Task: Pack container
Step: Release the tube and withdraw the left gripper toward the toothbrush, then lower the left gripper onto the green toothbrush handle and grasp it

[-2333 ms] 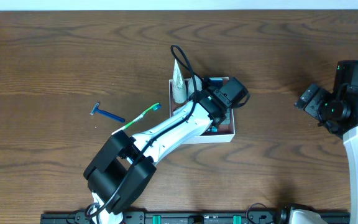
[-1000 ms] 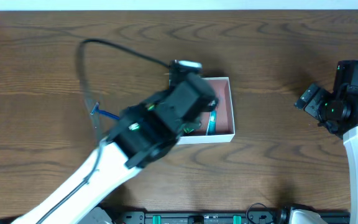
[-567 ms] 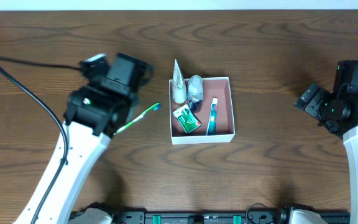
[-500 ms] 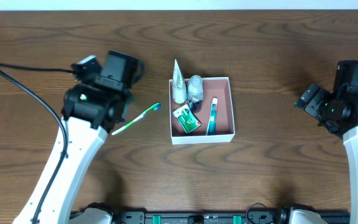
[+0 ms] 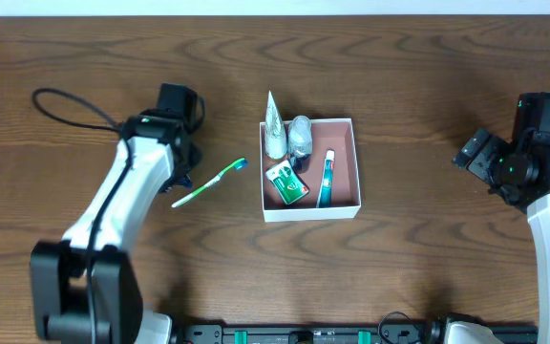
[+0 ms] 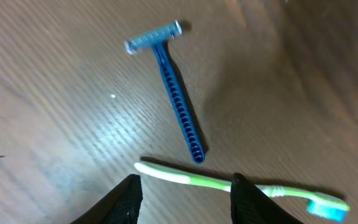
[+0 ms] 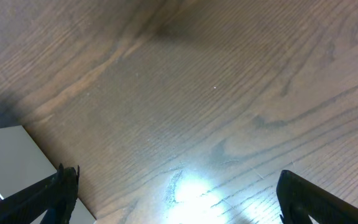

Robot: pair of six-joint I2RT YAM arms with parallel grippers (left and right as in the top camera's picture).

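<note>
Left wrist: left tool (image 6: 185, 190) half-open above razor; toothbrush beside; right tool (image 7: 176, 180) wide.

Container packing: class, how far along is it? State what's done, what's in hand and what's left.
Done: the container holds a green packet, a teal tube and a small bottle. In hand: nothing; the left gripper hovers with open jaws over the razor. Left: toothbrush and blue razor lie on the table, unpacked.
</note>
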